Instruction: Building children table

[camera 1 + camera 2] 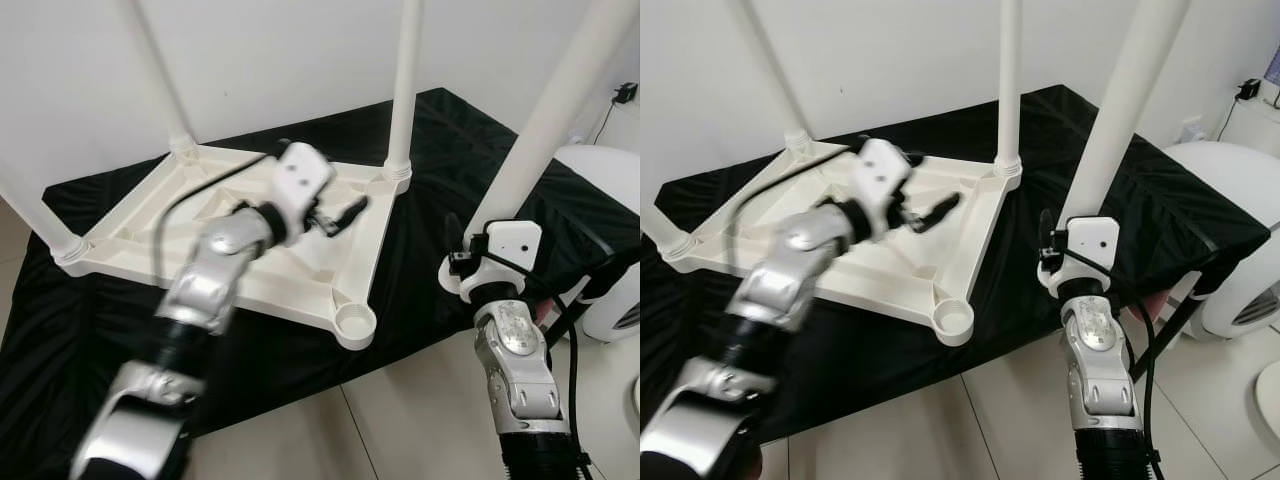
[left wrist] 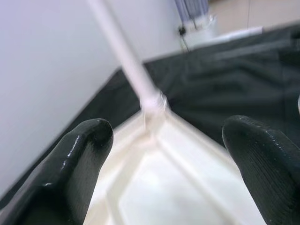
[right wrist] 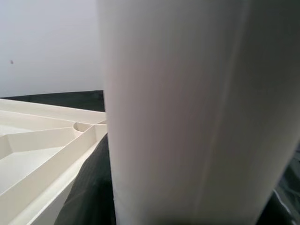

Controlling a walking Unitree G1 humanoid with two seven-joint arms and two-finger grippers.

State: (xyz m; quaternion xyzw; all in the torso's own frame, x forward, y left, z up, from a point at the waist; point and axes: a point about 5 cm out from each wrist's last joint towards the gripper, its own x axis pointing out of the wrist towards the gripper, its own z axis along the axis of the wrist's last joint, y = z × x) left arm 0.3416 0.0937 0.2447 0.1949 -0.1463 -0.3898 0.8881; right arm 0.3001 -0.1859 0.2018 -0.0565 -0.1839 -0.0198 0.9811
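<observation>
Head cam, L eye: I've got the white tabletop [image 1: 300, 270] lying upside down on a black cloth [image 1: 430, 200], three legs already standing up from its corner sockets. The near corner socket [image 1: 354, 324] is open, no leg in it.

Right gripper [image 1: 462, 262] is wrapped round the fourth leg [image 1: 545, 130], gripping near its lower end; that leg runs up and away from the jaws, tilted, and its foot is held up in the air off to the right of the tabletop, apart from the open socket. Right wrist cam has the leg [image 3: 197, 112] pressed right up against the lens, so I'd say the jaws are clamped on it, tho the fingers themselves are hidden there.

Left gripper [image 1: 338, 218] hangs over the middle of the tabletop's underside. Left wrist cam: fingers [image 2: 77, 159] spread wide, nothing between them but air; beyond the jaws, a standing leg [image 2: 136, 79] in the far corner socket.
</observation>
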